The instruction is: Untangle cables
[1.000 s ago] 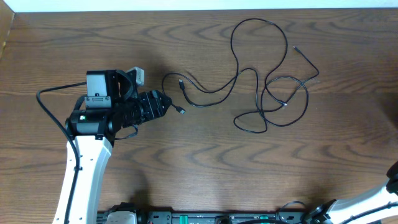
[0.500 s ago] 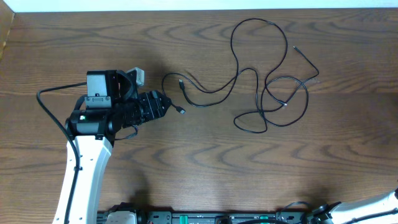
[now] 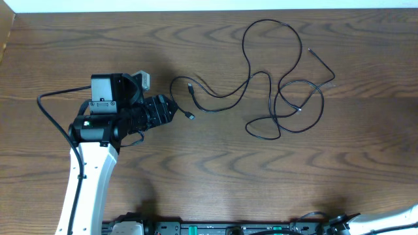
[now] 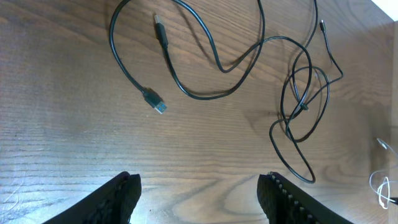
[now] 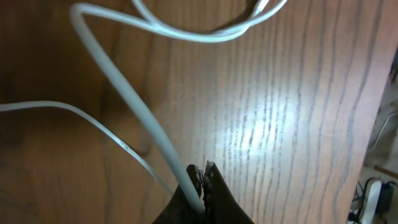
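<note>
Loosely, black cable [image 4: 205, 98] lying left-right, right hand [image 5: 202, 173] pinching white cable [image 5: 130, 106]

The left arm [image 3: 83, 186] has a long white link, black joint housings, a grey boxy camera mount [image 3: 104, 88] and a thin black lead [image 3: 40, 99], the left gripper [image 4: 198, 186] has black ribbed jaws, and the right arm [image 3: 398, 216] shows white.

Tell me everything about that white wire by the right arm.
The white cable is a smooth, plastic-looking cord curving loosely over the wooden table. One thick-looking stretch runs into the right end effector, which is shut on it. A thinner stretch trails left; another loop arcs along the top.
</note>
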Motion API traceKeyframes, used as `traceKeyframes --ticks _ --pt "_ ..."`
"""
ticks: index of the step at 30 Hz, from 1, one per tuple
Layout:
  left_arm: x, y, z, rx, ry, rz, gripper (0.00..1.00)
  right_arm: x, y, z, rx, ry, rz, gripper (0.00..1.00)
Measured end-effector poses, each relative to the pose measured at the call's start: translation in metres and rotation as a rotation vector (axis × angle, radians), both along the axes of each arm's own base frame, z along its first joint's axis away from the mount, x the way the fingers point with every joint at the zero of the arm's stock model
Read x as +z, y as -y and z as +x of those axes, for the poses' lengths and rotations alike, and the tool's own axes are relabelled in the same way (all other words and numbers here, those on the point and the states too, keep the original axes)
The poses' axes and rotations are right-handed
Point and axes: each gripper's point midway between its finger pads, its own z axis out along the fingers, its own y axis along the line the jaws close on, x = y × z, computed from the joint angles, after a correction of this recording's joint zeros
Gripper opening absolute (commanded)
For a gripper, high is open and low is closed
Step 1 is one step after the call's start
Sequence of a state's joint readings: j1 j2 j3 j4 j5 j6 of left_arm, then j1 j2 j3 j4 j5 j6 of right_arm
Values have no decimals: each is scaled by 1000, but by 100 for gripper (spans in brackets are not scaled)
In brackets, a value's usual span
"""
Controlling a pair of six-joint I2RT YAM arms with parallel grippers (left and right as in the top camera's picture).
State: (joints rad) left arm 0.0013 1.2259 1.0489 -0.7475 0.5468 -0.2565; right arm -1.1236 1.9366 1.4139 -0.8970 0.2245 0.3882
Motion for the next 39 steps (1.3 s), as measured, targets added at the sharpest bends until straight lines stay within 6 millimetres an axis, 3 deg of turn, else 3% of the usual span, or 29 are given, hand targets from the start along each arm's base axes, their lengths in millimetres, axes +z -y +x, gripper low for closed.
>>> traceKeyframes --ticks 3,7,10,18,21,24,31,32,35,36,39 --pt "0 0 0 0 0 0 66 0 0 1 -2 8 3 2" --pt "0 0 0 0 0 0 66 -1 -1 6 -2 30 6 51" --pt "0 0 0 0 0 0 66 -2 -2 15 7 72 13 62" --pt "0 0 0 0 -1 0 66 -3 -19 39 58 111 57 65" --pt "-1 0 -1 0 -5 0 66 6 -25 41 65 100 51 67" --pt "-2 0 -2 0 -13 1 66 27 -25 39 63 101 4 68" --pt "-3 0 -4 1 -24 0 66 105 -29 34 58 180 -181 68" --pt "-3 0 -4 0 -24 1 66 116 -32 39 72 208 -202 68" --pt "-3 0 -4 -2 -22 2 66 132 -41 61 157 278 -227 82" --pt "-3 0 -4 -2 -22 2 66 137 -48 77 223 310 -229 88" --pt "-3 0 -4 -10 -15 7 66 140 -75 123 447 373 -204 88"
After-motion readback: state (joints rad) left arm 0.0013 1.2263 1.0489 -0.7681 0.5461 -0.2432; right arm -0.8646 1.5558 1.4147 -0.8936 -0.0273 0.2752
